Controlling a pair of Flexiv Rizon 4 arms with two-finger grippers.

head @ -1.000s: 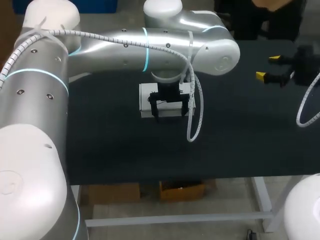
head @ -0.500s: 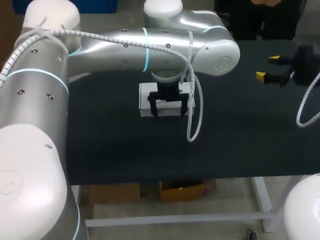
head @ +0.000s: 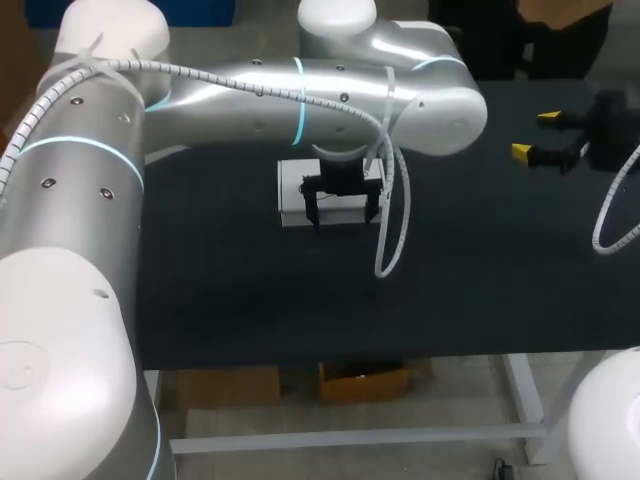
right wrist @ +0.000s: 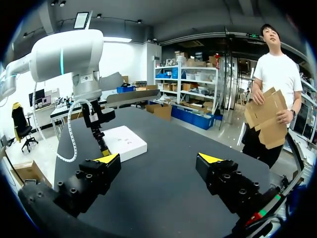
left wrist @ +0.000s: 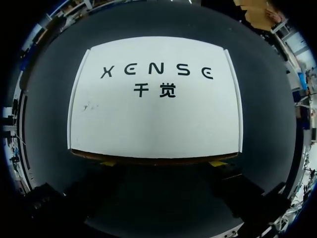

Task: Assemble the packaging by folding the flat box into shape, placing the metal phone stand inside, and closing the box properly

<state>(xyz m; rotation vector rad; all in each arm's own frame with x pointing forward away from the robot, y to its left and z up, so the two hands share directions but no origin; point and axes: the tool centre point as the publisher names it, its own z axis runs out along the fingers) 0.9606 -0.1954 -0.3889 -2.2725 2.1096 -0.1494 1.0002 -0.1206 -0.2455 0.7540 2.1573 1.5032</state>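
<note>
A white box [head: 294, 190] with dark print lies closed and flat on the black table, a little back of the middle. My left gripper [head: 342, 212] hangs open just over the box's near edge, its dark fingers spread narrower than the box. In the left wrist view the box [left wrist: 156, 109] lies directly ahead of the gripper [left wrist: 163, 162], whose yellow tips peek out at the box's near edge. My right gripper [head: 540, 136] stands open at the far right, apart from the box. Ahead of the right gripper [right wrist: 158, 159] lies the box [right wrist: 128, 142]. No phone stand shows.
The black table [head: 480, 270] is bare around the box. My left arm [head: 300, 100] spans the back of the table from the left. A white cable loop [head: 392, 240] hangs from its wrist beside the box.
My left arm has shifted slightly toward the far side of the table, taking its open gripper with it. The box has slid slightly the same way, and the right arm has stayed put.
</note>
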